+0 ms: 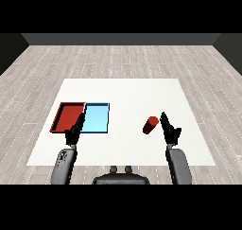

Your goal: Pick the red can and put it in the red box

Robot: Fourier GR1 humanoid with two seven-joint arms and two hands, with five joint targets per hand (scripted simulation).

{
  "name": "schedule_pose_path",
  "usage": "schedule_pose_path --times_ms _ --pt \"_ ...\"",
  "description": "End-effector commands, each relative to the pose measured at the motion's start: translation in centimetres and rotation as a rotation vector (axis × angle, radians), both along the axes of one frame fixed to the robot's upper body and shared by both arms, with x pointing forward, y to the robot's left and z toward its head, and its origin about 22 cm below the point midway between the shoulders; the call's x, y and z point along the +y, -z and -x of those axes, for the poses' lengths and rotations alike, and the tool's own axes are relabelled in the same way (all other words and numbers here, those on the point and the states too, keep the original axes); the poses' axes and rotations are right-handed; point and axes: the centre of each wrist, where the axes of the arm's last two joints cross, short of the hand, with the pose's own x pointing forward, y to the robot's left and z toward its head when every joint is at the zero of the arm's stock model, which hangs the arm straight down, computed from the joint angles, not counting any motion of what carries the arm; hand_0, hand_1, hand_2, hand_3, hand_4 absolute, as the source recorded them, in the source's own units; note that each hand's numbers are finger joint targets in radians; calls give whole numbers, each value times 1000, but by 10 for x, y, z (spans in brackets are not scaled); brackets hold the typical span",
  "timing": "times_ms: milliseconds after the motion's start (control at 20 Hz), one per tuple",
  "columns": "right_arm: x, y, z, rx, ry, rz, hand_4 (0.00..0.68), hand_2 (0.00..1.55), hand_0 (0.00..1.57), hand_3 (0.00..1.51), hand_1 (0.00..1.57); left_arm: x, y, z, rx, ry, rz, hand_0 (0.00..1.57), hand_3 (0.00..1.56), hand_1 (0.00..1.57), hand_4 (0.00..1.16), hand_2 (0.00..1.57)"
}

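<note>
Nearest to us, the two grey forearms come up from the lower corners, left forearm and right forearm, each ending in a black hand over the white bench.

The right hand is raised at the right side of the bench, fingers pointing up and away, straight rather than curled, holding nothing. And there's the red can, just beside those fingers on their left side, tilted, its top end leaning up and to the right toward the hand. Whether the fingers actually touch the can, I cannot tell from this angle; nothing is wrapped around it.

Over on the other side, the left hand reaches forward with its fingers stretched out and released, empty. It overlaps the near edge where the two trays meet.

Those trays lie side by side on the left part of the bench: the red tray on the outside, the light blue tray touching it on the inner side. The can sits well apart from the red tray, with the blue one between them.

Beyond the bench, pale wood-plank floor runs back to a dark wall.
</note>
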Motion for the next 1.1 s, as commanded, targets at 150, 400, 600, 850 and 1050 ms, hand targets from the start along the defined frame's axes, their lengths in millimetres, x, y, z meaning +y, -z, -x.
schedule_pose_path --times_ms 150,400,600,850,1050 --pt "-101 -10 27 -52 -3 7 0 0 0 0 0 -2 -3 -3 -23 -9 27 0 0 0 0 0" --pt "-122 -29 32 -361 -80 -65 0 0 0 0 0 -11 -34 -8 -452 -1 166 0 0 0 0 0" --pt "-161 -17 38 -367 -112 -121 0 0 0 0 0 2 -12 -11 -482 21 174 0 0 0 0 0" --pt "-171 -7 33 -385 -103 -96 0 0 0 0 0 -3 4 20 -477 28 169 0 0 0 0 0" --pt "-177 6 47 -377 -113 -76 0 0 0 0 0 -1 -10 3 -499 16 172 0 0 0 0 0"
